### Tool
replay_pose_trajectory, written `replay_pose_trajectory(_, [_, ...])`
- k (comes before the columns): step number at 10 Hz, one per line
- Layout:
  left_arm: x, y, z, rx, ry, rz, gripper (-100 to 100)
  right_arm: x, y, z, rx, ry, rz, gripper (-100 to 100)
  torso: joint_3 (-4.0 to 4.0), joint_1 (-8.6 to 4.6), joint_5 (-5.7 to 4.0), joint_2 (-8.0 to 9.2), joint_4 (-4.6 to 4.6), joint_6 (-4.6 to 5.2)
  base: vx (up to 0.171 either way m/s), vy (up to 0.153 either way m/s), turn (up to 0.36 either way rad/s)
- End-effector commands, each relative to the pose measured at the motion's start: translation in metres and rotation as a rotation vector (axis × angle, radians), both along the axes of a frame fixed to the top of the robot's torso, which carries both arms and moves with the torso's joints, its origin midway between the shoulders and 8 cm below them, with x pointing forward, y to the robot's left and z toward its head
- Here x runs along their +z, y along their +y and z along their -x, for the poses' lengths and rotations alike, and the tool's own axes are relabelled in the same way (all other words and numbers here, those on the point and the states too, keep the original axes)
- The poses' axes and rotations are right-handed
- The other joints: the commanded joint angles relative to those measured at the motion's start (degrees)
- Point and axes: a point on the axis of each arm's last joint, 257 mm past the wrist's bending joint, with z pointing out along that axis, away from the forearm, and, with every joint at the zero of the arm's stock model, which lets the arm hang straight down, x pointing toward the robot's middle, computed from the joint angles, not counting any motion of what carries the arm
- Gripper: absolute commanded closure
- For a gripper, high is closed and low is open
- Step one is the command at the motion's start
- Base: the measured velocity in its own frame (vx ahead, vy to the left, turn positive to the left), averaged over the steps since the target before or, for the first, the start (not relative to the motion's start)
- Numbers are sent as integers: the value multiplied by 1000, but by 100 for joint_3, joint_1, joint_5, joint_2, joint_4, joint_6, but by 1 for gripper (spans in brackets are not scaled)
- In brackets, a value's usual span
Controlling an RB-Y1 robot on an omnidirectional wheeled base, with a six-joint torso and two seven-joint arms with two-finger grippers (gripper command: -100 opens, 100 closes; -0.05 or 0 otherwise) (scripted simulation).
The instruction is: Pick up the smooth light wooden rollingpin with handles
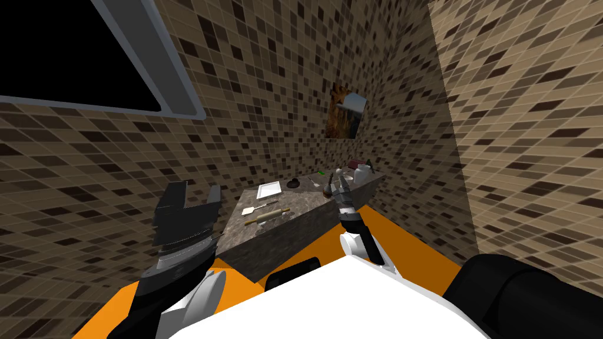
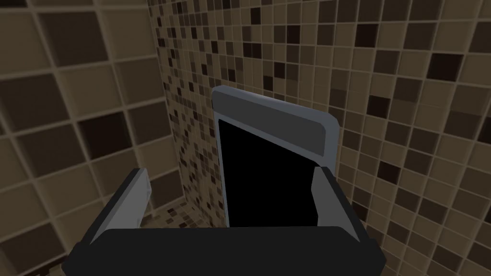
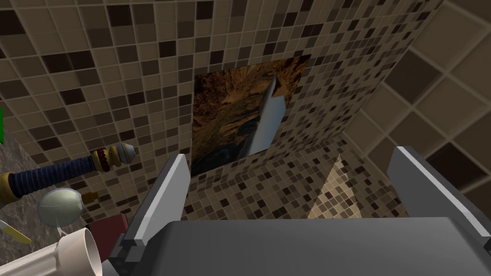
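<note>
A: Pin location?
B: Smooth light wooden rolling pin with handles (image 1: 268, 216) lying flat on grey speckled stone counter (image 1: 312, 200), near front corner.
A: Grippers?
B: Left gripper (image 1: 196, 188) raised beside counter, fingers wide. Right gripper (image 1: 340, 187) above counter's far part, wide too, well apart from pin.

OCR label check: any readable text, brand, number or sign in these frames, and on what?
None readable.
The wall picture shows scenery, no words.
The rolling pin and white tray on the mottled grey counter carry no visible markings; things at its far end are too small to tell.
</note>
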Motion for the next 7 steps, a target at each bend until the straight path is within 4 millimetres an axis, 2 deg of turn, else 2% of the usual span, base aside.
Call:
replay_pose_trajectory(1, [-3,-4,-5,-16,25,-32,-100,0,0,0,0,0,0,0,0,0,0,0,0,0,-15,-7,-40])
replay_pose_trajectory(7, [-19,-11,-33,-40,141,-119,-100,0,0,0,0,0,0,0,10,-9,-2,17,4,2,-46,-21,-63])
